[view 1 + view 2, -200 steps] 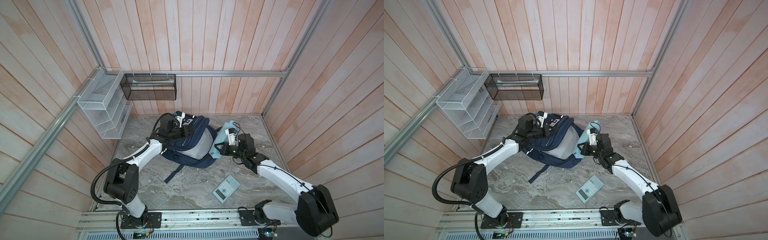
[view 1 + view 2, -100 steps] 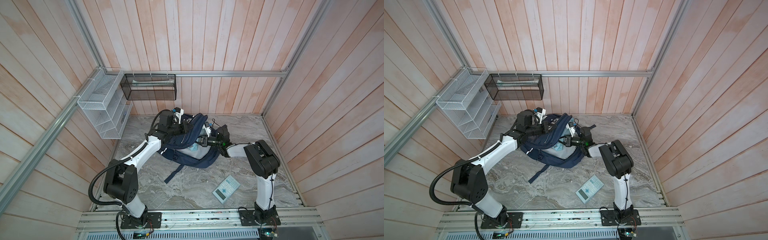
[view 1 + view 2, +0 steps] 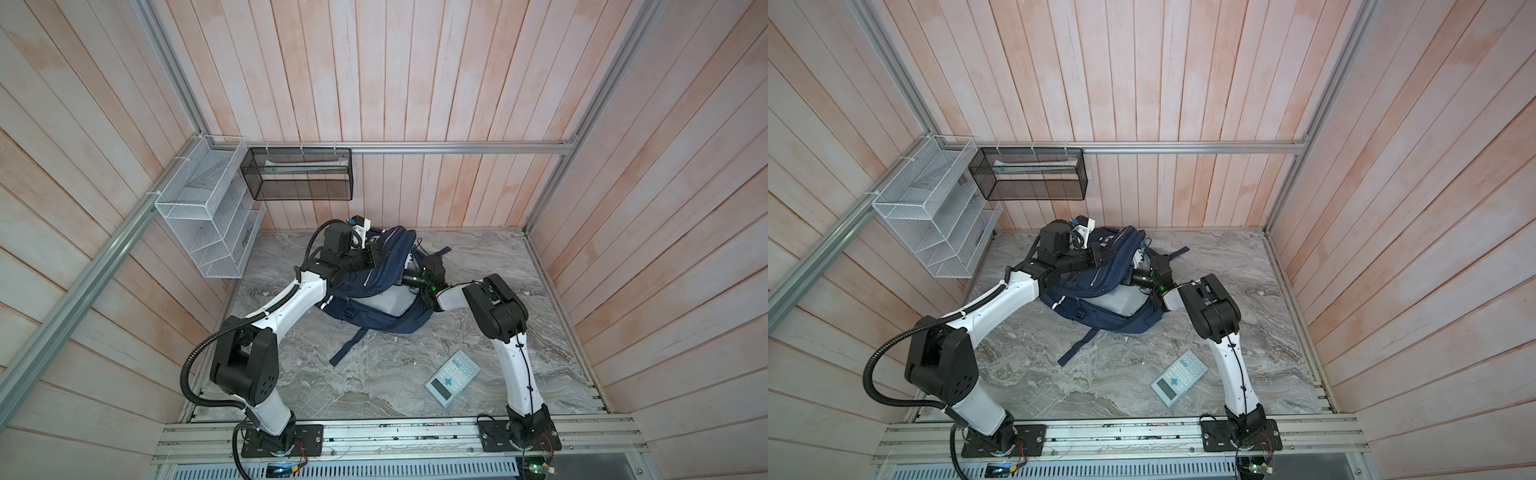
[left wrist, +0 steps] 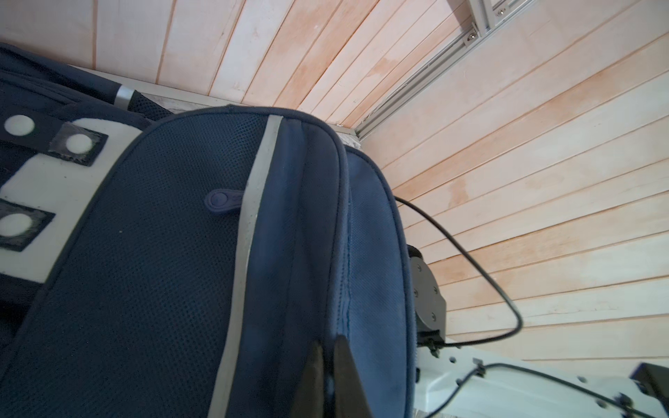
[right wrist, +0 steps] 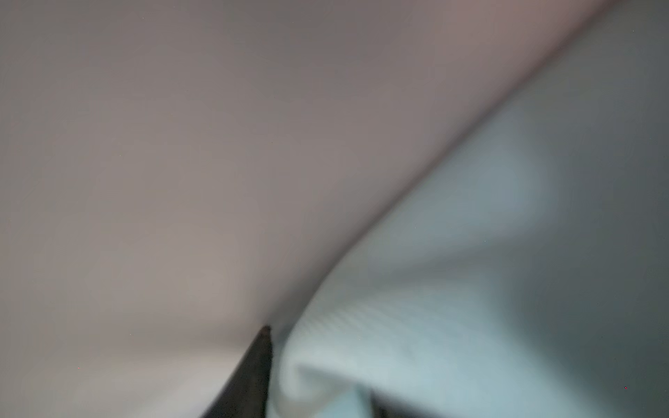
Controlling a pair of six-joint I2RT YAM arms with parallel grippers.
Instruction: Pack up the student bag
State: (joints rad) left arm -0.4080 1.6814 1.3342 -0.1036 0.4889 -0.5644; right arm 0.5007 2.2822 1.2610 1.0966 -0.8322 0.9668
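My right claw (image 5: 318, 365) has carried the blue pouch (image 5: 452, 289) into the bag (image 3: 374, 291), at the table's (image 3: 374, 374) back; released or not, I can't tell. My left claw (image 4: 327, 342) stays pinched shut on its flap (image 4: 289, 217).

Lab test cell: plank walls (image 3: 415, 83), alu frame (image 3: 457, 147), marble-look tabletop (image 3: 374, 386), base rail (image 3: 395, 436).
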